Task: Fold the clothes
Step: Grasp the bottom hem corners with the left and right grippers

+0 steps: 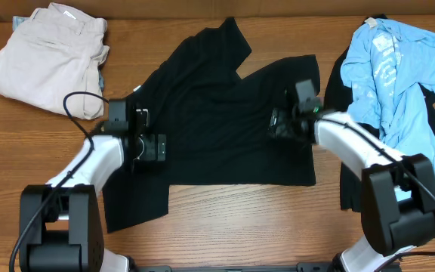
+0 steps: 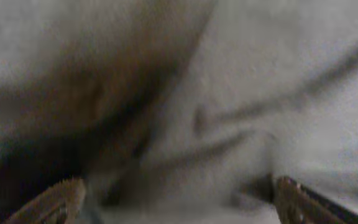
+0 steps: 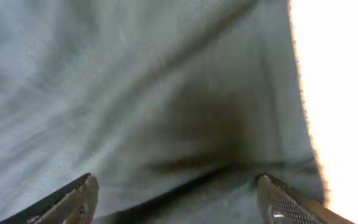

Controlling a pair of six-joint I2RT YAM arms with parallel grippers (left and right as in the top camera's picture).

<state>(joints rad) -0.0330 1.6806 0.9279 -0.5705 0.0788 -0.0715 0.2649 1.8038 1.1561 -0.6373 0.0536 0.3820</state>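
A plain black T-shirt (image 1: 225, 121) lies spread across the table's middle, with a sleeve at the back. My left gripper (image 1: 151, 148) sits on its left edge; in the left wrist view its fingers (image 2: 179, 205) are wide apart over blurred grey-looking cloth (image 2: 241, 93). My right gripper (image 1: 278, 123) sits on the shirt's right side; its fingers (image 3: 179, 202) are wide apart with shirt cloth (image 3: 135, 93) and a fold between them. A light blue tee (image 1: 391, 75) lies on another black garment (image 1: 353, 159) at the right.
Beige folded trousers (image 1: 47, 57) lie at the back left on the wooden table (image 1: 240, 227). A black cable (image 1: 78, 102) loops beside the left arm. Both arm bases stand at the front edge.
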